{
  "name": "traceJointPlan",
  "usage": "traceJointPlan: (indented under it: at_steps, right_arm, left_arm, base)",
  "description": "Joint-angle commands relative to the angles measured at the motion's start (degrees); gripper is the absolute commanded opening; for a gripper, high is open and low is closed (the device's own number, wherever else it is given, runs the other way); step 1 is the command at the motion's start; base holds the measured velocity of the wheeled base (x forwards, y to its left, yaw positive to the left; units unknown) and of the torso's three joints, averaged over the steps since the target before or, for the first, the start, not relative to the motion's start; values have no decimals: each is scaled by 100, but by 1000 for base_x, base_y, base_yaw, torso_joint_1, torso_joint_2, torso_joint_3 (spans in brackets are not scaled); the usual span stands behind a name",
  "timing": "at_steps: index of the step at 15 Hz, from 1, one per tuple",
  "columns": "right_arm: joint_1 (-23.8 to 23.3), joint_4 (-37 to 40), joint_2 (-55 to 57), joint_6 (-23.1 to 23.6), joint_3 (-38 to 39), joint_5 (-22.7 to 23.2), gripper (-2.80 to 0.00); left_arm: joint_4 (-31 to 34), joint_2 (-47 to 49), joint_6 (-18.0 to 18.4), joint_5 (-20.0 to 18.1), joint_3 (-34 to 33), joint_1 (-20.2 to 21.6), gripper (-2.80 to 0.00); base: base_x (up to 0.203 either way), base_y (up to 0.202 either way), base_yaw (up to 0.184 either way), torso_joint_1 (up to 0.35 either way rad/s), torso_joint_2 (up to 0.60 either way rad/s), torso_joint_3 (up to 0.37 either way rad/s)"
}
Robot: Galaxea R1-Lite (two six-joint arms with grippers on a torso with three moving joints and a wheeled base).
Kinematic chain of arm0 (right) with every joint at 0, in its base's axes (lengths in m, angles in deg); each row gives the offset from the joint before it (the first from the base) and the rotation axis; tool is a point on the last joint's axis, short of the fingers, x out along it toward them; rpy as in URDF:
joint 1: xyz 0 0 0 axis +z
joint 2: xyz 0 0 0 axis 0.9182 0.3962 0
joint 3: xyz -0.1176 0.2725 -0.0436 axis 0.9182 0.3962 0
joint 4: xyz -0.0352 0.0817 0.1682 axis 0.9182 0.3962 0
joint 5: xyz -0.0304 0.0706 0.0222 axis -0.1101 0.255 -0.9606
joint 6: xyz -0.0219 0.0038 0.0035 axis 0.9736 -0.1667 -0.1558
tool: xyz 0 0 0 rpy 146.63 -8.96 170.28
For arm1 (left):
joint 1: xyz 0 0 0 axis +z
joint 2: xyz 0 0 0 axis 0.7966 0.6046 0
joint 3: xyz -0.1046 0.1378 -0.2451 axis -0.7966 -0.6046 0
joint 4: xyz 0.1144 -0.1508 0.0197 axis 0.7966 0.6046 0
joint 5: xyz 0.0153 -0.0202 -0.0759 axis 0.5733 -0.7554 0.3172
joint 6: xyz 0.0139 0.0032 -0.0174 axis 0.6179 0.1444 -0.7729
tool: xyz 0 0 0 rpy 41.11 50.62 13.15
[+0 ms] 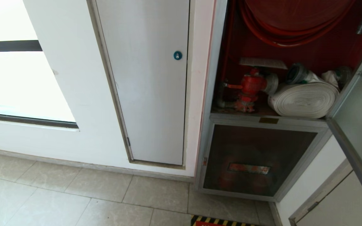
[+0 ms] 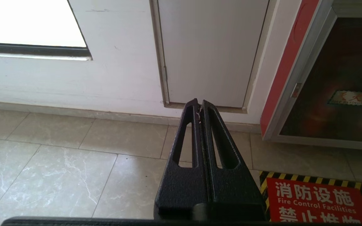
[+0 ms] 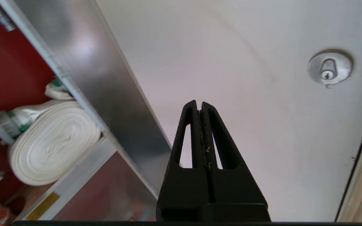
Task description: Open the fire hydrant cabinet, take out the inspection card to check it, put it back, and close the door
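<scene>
The fire hydrant cabinet (image 1: 214, 78) stands open at the right of the head view, red inside, with a red hose reel (image 1: 294, 28) above. The inspection card (image 1: 262, 62) lies flat on top of the red valve (image 1: 250, 88), beside the white rolled hose (image 1: 303, 99). The door (image 1: 361, 110) is swung out to the right. Neither gripper shows in the head view. My right gripper (image 3: 199, 105) is shut and empty, just off the door's grey edge (image 3: 105, 81), with a white panel behind it. My left gripper (image 2: 200, 102) is shut and empty, well above the floor tiles.
A white panel with a blue lock (image 1: 177, 55) is left of the cabinet. Below the open compartment is a dark glass panel with a red label (image 1: 248, 168). Another white panel with a silver lock (image 3: 329, 67) lies beyond the door. A red floor sign (image 2: 316, 201) lies by the cabinet.
</scene>
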Motion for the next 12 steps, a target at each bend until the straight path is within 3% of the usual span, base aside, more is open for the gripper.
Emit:
traceJointPlan:
  at_steps: [1, 12]
  right_arm:
    - [12, -9, -173, -11, 13, 158, -280]
    - [582, 197, -620, -39, 84, 920, -280]
  left_arm:
    - [0, 5, 2, -2, 0, 0, -280]
    - [0, 5, 2, -2, 0, 0, -280]
  base:
    - [0, 0, 0, 0, 0, 0]
    - [0, 0, 0, 0, 0, 0]
